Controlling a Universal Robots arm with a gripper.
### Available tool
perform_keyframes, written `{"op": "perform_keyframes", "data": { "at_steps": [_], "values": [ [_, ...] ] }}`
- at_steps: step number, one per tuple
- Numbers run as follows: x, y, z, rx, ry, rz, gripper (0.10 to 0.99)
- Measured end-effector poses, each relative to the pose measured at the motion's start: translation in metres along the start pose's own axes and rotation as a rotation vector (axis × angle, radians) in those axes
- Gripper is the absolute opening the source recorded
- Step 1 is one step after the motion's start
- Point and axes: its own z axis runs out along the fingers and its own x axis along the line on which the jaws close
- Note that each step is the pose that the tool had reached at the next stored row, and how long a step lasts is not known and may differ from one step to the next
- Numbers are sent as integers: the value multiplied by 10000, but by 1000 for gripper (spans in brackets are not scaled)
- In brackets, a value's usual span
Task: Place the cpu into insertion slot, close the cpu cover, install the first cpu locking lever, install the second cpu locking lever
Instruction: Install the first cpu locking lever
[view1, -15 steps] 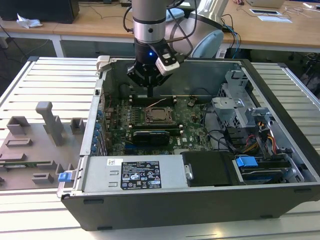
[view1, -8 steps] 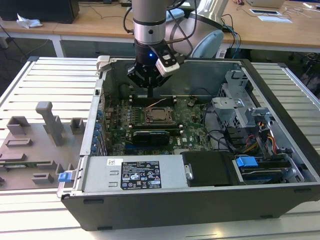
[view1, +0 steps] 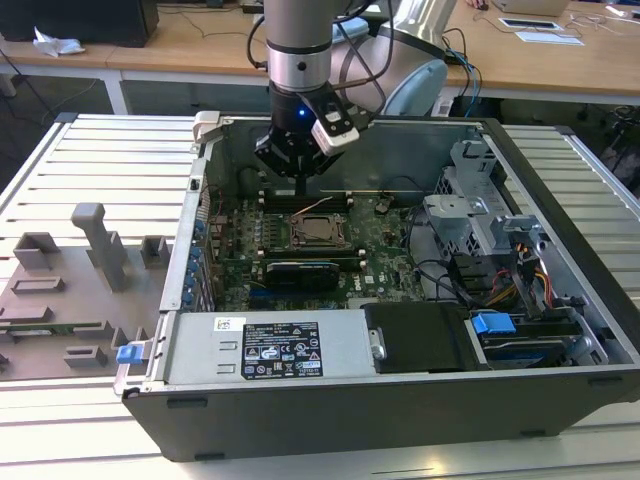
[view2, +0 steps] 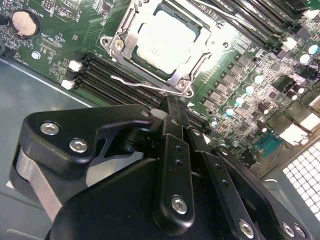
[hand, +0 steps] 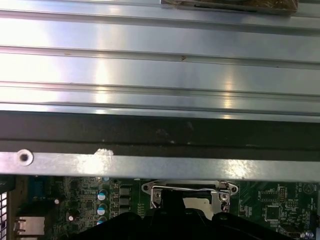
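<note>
The cpu (view2: 162, 40), a pale silvery square, lies flat in the insertion slot (view1: 296, 232) on the green motherboard inside the open computer case. The silver cpu cover (view2: 186, 80) is folded down around it as a frame. A thin wire locking lever (view2: 131, 80) runs along the socket edge nearest the gripper, and another lever (view2: 220, 16) runs along the far edge. My gripper (view2: 169, 104) hovers above the board just beside the socket, its black fingers (view2: 172, 135) pressed together with nothing between them. In the exterior view the gripper (view1: 303, 183) hangs over the socket's far side, and the cpu (view1: 319, 233) lies below it.
Black memory slots (view2: 107, 75) lie between gripper and socket. A long black card (view1: 300, 272) sits nearer the camera, then the power supply (view1: 270, 350). The drive cage (view1: 470, 215) and cables fill the exterior view's right. The case wall (hand: 160, 130) rises close behind the gripper.
</note>
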Motion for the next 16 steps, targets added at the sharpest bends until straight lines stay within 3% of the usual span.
{"op": "perform_keyframes", "data": {
  "at_steps": [16],
  "values": [
    [-7,0,70,0,-1,0,106]
  ]
}}
